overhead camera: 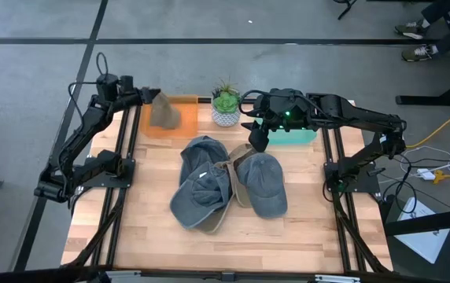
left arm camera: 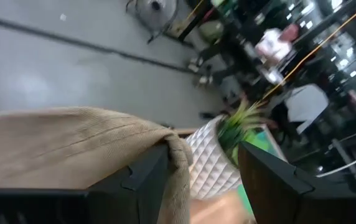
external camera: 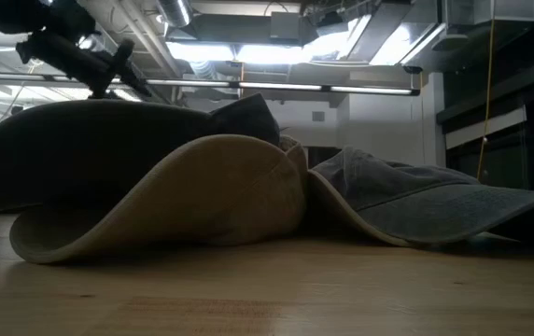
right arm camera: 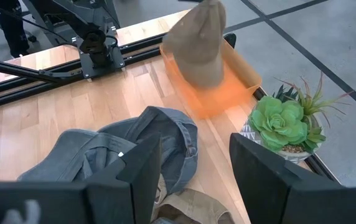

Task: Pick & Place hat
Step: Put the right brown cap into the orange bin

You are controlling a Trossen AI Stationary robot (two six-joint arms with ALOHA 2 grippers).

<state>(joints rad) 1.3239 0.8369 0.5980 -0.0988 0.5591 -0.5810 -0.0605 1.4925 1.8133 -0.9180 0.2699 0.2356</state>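
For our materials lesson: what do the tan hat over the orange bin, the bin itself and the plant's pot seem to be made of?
Tan hat: soft woven cloth, probably cotton; it folds and shows stitched seams.
Orange bin: likely plastic; smooth, thin, translucent-looking walls.
Plant pot: white, perhaps ceramic or plastic; moulded diamond pattern, matte.

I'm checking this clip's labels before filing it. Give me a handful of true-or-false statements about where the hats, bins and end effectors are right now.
1. A tan cloth cap is over the orange plastic bin. True.
2. The left end effector is at that tan cap. True.
3. The small potted green plant stands inside the orange bin. False: it stands on the wooden table, between the orange bin and the green bin.
4. Only one hat remains on the table. False: several grey denim caps lie piled mid-table.
5. The right end effector holds a cap. False: it is open and empty.
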